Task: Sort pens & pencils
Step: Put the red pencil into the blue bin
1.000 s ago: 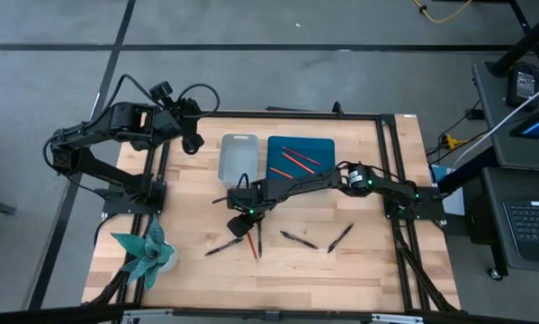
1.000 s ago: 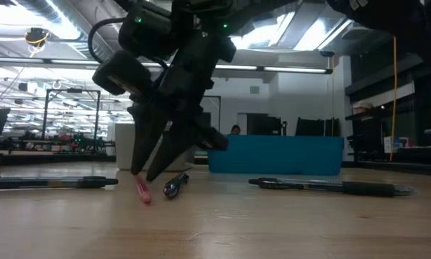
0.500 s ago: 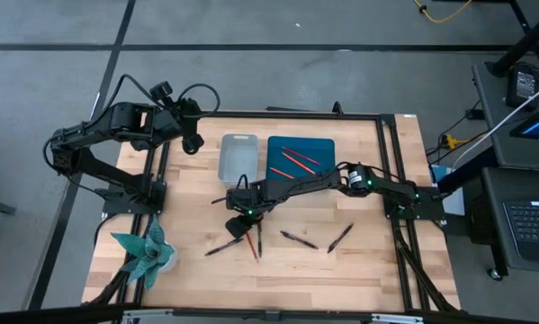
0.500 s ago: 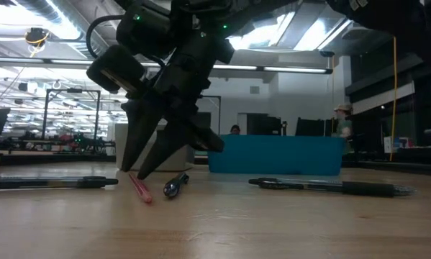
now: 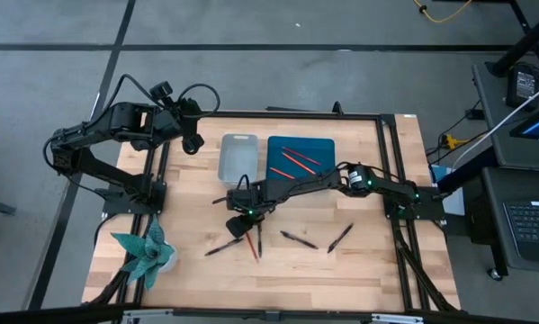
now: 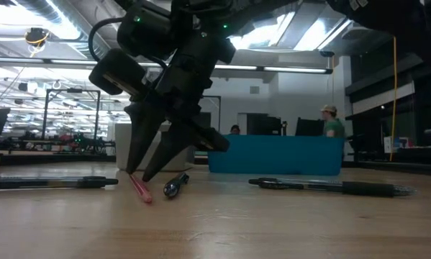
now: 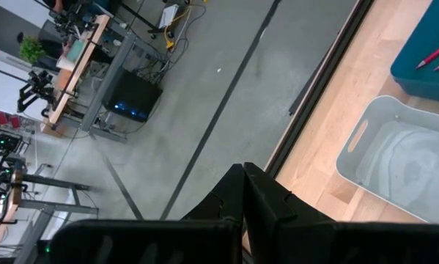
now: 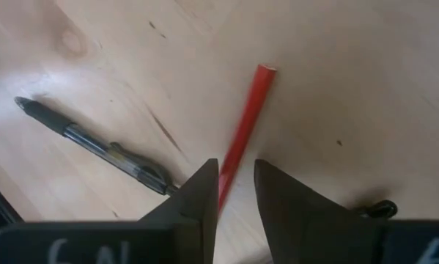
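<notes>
My right gripper (image 5: pixel 247 229) points down at the table's middle, open. Its fingers stand on either side of one end of a red pencil (image 8: pixel 245 132), which lies flat on the wood (image 6: pixel 141 189). Black pens lie around it (image 5: pixel 224 246) (image 5: pixel 258 238) (image 5: pixel 299 239) (image 5: pixel 340 237). A blue tray (image 5: pixel 321 144) holds red pencils (image 5: pixel 296 160). A grey bin (image 5: pixel 238 157) sits beside it. My left gripper (image 5: pixel 195 144) waits shut off the far left edge (image 7: pixel 242 191). My right gripper comes at the red pencil from above, with its fingers (image 8: pixel 197 194) across the pencil near one end (image 8: pixel 230 165). The pencil lies flat on the table. I cannot tell whether either finger touches it.
A teal star-shaped ornament (image 5: pixel 146 252) sits at the near left corner. One pen (image 8: pixel 94 145) lies close beside the right fingers, and another (image 6: pixel 175 185) lies just left of the pencil. The near strip of wood is bare. People show in the room behind (image 6: pixel 332 122).
My right gripper swayed a little toward the table's left over the pencil, then came partly back. The pencil and pens stayed where they were.
</notes>
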Action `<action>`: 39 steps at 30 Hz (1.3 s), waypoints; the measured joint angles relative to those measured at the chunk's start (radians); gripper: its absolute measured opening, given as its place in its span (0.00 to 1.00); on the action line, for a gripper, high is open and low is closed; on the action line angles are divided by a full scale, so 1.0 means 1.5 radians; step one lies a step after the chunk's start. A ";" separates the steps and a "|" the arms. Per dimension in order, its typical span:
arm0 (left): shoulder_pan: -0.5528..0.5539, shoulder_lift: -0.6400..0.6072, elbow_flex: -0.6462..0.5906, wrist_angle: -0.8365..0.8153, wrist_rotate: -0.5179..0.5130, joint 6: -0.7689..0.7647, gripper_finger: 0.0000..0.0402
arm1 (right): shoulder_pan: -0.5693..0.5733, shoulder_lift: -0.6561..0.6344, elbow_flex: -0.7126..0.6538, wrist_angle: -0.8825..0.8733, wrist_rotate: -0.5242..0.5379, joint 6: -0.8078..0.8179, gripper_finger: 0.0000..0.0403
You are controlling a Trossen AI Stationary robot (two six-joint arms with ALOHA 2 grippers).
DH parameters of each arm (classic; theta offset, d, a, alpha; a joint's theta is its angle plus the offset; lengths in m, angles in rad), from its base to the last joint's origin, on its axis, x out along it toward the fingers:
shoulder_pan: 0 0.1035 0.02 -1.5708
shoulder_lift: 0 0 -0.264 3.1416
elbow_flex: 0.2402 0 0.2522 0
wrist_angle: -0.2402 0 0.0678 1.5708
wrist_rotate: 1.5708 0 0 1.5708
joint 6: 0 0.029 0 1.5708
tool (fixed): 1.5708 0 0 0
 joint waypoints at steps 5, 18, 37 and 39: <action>0.000 0.000 0.000 0.000 0.000 0.000 0.00 | 0.000 0.000 0.000 -0.001 0.005 0.002 0.23; 0.000 0.000 0.000 0.000 0.000 0.000 0.00 | 0.000 0.000 0.001 -0.011 0.021 0.019 0.23; 0.000 0.000 0.000 0.000 0.033 0.013 0.00 | -0.001 0.003 0.082 -0.066 0.072 -0.042 0.23; 0.000 0.000 0.000 0.000 0.033 0.027 0.00 | 0.000 0.002 0.138 -0.109 0.106 -0.073 0.23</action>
